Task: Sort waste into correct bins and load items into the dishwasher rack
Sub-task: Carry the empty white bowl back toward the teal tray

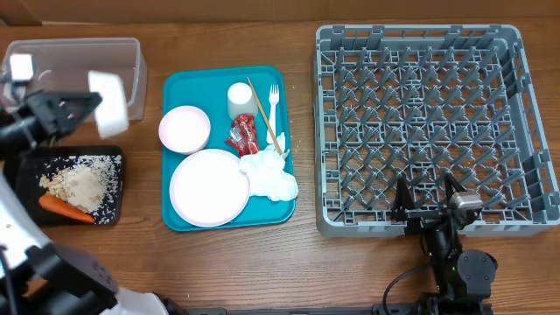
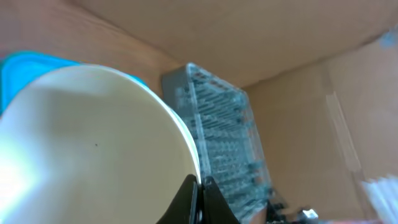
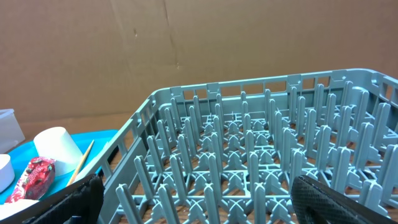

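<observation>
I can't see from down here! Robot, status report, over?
Left gripper shut on small white bowl, tilted by clear rectangular plastic tub. Right gripper open, empty, at large grey plastic rack. Nothing seen blocking.

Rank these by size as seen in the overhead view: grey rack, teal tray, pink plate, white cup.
Largest to smallest:
1. grey rack
2. teal tray
3. pink plate
4. white cup
All sit near table level, so nearness hardly skews this.

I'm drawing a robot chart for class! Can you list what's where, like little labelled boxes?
Left claw: shut on white bowl
Right claw: open, at grey rack front edge
Black tray: carrot, food scraps
Teal tray: plate, second bowl, cup, fork, stick, red wrapper, napkin
</observation>
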